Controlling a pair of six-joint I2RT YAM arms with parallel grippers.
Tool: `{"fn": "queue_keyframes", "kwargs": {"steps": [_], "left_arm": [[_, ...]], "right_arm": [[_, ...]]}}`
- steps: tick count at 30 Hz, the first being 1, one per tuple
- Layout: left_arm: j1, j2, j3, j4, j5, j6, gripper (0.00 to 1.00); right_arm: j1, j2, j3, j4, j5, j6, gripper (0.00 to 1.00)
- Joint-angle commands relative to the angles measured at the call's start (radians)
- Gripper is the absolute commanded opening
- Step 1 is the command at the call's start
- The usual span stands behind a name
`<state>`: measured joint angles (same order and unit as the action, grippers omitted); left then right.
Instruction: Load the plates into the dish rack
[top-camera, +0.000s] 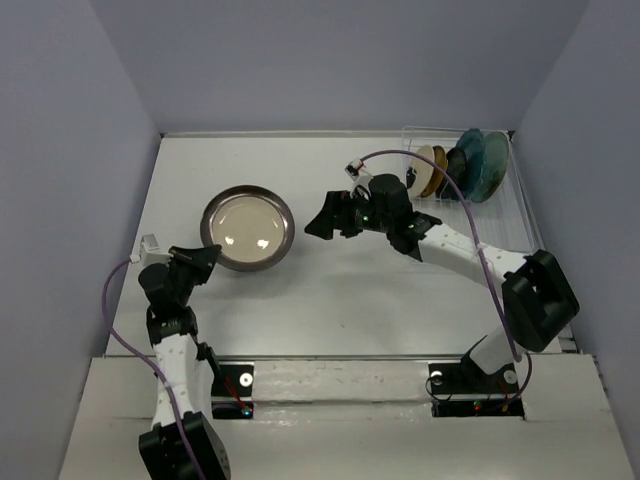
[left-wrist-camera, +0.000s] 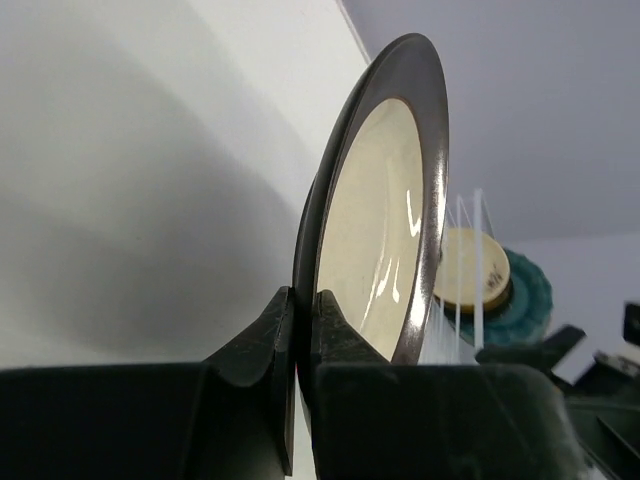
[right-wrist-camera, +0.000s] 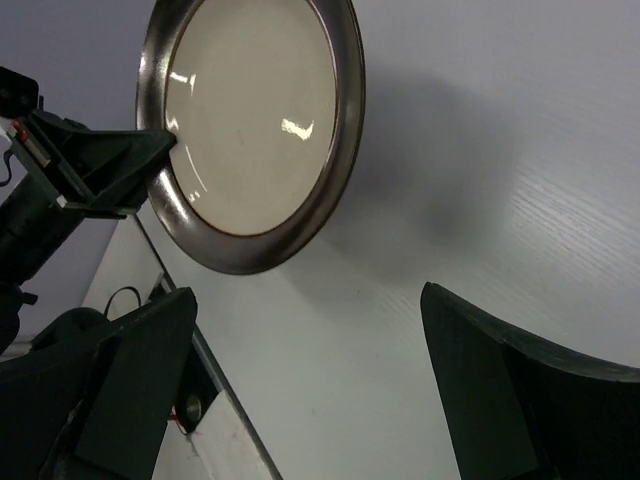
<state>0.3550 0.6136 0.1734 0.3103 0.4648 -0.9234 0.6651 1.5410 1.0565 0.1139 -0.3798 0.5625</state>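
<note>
Left fingers (left-wrist-camera: 250, 350) pinch the grey-rimmed beige plate (left-wrist-camera: 385, 230) by its rim; right fingers (right-wrist-camera: 500, 380) gape empty. Handover seems next: right takes the free rim, then the dish rack (top-camera: 500, 215).

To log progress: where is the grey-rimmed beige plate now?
In the top view the plate is left of centre, its rim clamped in the left pincer, far from the back-right dish rack.
</note>
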Motion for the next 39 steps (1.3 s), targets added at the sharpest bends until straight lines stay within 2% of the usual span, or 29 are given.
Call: {"fn": "queue_keyframes", "kwargs": {"steps": [1,4,10,13,14,16,17,18,20,21,24,26,27,32,34,35,39], "left_arm": [[-0.019,-0.009,0.080,0.284,0.367,-0.083,0.06],[-0.040,0.029,0.089,0.332,0.429,-0.110,0.06],[-0.192,0.106,0.204,0.378,0.503,-0.091,0.06],[-0.287,0.150,0.253,0.378,0.515,-0.077,0.06],[-0.318,0.173,0.259,0.378,0.523,-0.077,0.06],[-0.329,0.193,0.268,0.377,0.526,-0.091,0.06],[-0.332,0.199,0.268,0.368,0.525,-0.089,0.06],[-0.335,0.210,0.271,0.354,0.522,-0.069,0.17],[-0.338,0.207,0.287,0.287,0.506,-0.028,0.35],[-0.341,0.203,0.293,0.255,0.497,-0.002,0.55],[-0.364,0.187,0.325,0.126,0.450,0.118,0.82],[-0.428,0.187,0.365,0.020,0.411,0.209,0.88],[-0.453,0.189,0.380,-0.022,0.393,0.248,0.99],[-0.606,0.183,0.449,-0.187,0.304,0.397,0.99],[-0.674,0.160,0.452,-0.211,0.284,0.440,0.99],[-0.694,0.149,0.452,-0.226,0.276,0.454,0.99],[-0.792,0.068,0.463,-0.270,0.221,0.538,0.99]], "right_arm": [[0.010,0.059,0.083,0.061,-0.094,0.017,1.00],[0.010,0.073,0.085,0.059,-0.096,0.017,1.00],[0.010,0.062,0.063,0.029,-0.064,0.010,1.00],[0.010,0.031,0.027,0.030,-0.096,0.007,0.93],[0.010,0.010,0.017,0.044,-0.134,0.010,0.74],[0.010,-0.019,-0.035,0.088,-0.175,0.049,0.42],[0.010,-0.036,-0.053,0.134,-0.201,0.066,0.12],[0.010,-0.073,-0.076,0.138,-0.197,0.079,0.07],[0.010,-0.111,-0.090,0.132,-0.179,0.091,0.07],[-0.010,-0.131,-0.093,0.125,-0.163,0.097,0.07],[-0.089,-0.218,-0.076,0.084,-0.096,0.100,0.07],[-0.151,-0.278,-0.031,0.020,-0.029,0.079,0.07],[-0.217,-0.294,-0.007,-0.008,-0.006,0.068,0.07],[-0.421,-0.344,0.163,-0.184,0.208,-0.042,0.07],[-0.514,-0.329,0.247,-0.212,0.310,-0.097,0.07],[-0.538,-0.323,0.270,-0.224,0.422,-0.120,0.07],[-0.677,-0.247,0.385,-0.221,0.616,-0.210,0.07]]}}
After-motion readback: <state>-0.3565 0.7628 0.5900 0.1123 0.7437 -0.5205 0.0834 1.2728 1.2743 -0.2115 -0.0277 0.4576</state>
